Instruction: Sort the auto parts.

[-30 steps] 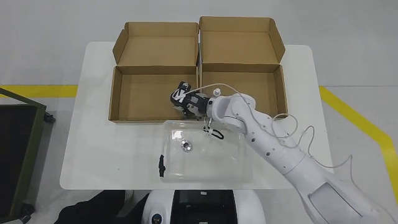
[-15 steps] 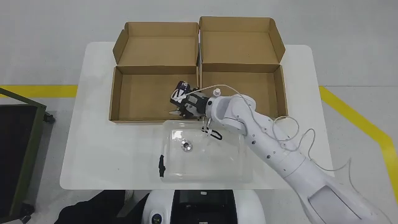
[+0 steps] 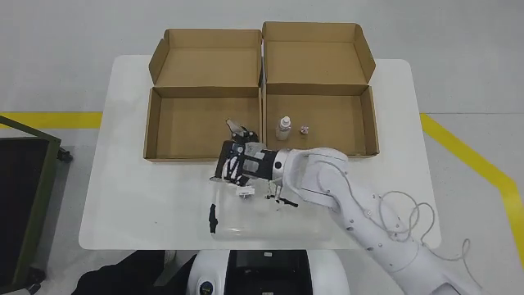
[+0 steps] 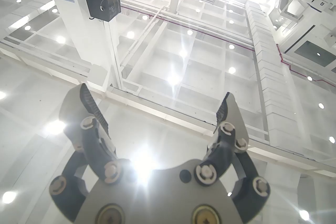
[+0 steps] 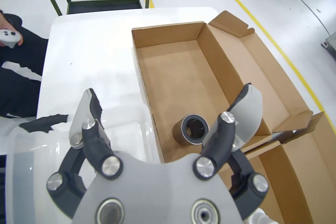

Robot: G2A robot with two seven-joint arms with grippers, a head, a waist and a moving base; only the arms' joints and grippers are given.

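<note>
A dark cylindrical bushing (image 5: 193,129) stands upright in the left cardboard box (image 5: 178,72), close to the box's near wall; from above the bushing (image 3: 236,127) sits right of the left box's (image 3: 188,127) middle. My right gripper (image 5: 170,104) is open and holds nothing. It hangs over the box's near wall and the far edge of the clear tray (image 5: 126,114); the right gripper (image 3: 225,168) points toward the table's left. The left gripper (image 4: 157,107) is open, holds nothing and points up at the ceiling.
The right cardboard box (image 3: 336,123) holds a small white bottle-shaped part (image 3: 283,127) and a tiny pinkish part (image 3: 304,129). A black part (image 3: 212,217) rests at the left edge of the clear tray (image 3: 319,213).
The right arm has drawn back from inside the left box to the tray's far edge. The bushing now stands uncovered in the left box, and the right box's parts are uncovered.
</note>
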